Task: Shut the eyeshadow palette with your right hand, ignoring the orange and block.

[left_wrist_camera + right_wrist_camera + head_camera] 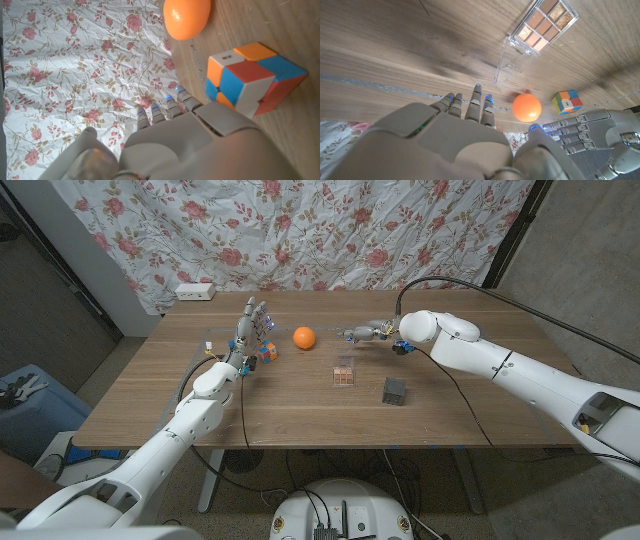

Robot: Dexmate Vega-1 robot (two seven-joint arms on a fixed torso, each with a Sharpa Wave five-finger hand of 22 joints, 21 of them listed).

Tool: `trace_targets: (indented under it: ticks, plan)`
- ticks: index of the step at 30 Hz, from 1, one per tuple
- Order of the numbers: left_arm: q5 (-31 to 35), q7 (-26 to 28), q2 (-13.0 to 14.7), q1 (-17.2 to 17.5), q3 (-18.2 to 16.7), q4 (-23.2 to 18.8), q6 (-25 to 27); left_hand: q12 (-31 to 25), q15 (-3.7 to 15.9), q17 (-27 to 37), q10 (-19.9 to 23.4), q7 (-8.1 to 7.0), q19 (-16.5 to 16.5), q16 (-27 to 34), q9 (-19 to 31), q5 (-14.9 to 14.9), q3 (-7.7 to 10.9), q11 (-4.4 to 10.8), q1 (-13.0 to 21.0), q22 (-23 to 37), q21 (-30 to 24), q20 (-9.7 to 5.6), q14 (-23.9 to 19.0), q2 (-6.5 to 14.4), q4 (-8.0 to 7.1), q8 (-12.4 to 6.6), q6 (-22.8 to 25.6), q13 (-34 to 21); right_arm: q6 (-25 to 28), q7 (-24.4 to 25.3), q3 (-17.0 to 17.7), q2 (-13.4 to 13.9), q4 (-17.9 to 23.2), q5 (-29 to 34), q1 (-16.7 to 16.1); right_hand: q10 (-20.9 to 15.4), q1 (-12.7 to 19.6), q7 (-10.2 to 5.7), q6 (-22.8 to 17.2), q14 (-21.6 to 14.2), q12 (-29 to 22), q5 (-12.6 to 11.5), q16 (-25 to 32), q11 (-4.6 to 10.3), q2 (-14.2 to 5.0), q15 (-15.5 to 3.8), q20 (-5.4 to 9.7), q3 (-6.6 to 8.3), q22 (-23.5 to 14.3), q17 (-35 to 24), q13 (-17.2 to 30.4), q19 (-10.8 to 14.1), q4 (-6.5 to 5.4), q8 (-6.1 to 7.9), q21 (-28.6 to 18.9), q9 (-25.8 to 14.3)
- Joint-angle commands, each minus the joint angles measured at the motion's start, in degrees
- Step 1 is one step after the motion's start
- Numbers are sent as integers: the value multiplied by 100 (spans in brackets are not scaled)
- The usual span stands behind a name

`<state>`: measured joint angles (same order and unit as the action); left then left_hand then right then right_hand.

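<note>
The eyeshadow palette lies open near the table's middle, its pans of brown and gold shades facing up. Its clear lid is folded out flat on the wood. My right hand hovers behind the palette and to the right of the orange, fingers stretched out and holding nothing. My left hand stands with its fingers pointing forward beside a multicoloured cube, not touching it. The orange lies just beyond the cube.
A dark grey block sits right of the palette. A white power strip lies at the table's far left corner, in front of a floral curtain. A blue bin stands on the floor at left.
</note>
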<state>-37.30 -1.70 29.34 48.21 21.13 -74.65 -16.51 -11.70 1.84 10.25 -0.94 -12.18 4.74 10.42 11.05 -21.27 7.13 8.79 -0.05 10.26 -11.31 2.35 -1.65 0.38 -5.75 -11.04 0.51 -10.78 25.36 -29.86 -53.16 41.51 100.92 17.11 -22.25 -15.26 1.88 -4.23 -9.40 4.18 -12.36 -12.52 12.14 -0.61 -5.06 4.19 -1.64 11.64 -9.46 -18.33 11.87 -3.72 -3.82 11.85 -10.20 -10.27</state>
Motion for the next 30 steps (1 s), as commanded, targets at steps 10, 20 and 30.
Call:
trace_targets:
  ticks: [10,20,30]
  plan:
    - [-2,-3,1,1,-1,0,-2,-29,137,30,3,-40,38,35,25,-23,45,52,34,21,-23,8,-23,43,-3,-30,-10,-24,-47,-301,-143,-168,-123,214,148,-270,-123,-19,-294,-176,-121,-51,108,5,-14,18,-23,-25,-25,18,70,-89,-99,70,-41,-19]
    - [0,-1,0,1,0,0,-2,-31,132,30,8,-41,43,35,24,-23,45,46,34,21,-26,8,-22,43,-3,-29,-14,-24,-74,-421,-204,-244,-183,272,231,-462,-143,-5,-548,-283,-184,-65,151,-8,21,13,-55,-61,-26,42,103,-105,-148,132,-47,-27]
    - [1,-3,-5,-2,2,9,-8,-26,128,30,-5,-41,46,35,24,-23,45,47,34,21,-27,4,-22,43,-3,-28,-14,-24,-110,-450,-237,-306,-244,327,283,-679,-149,25,-799,-388,-253,-81,190,-13,42,7,-87,-94,-26,66,138,-117,-196,190,-52,-41]
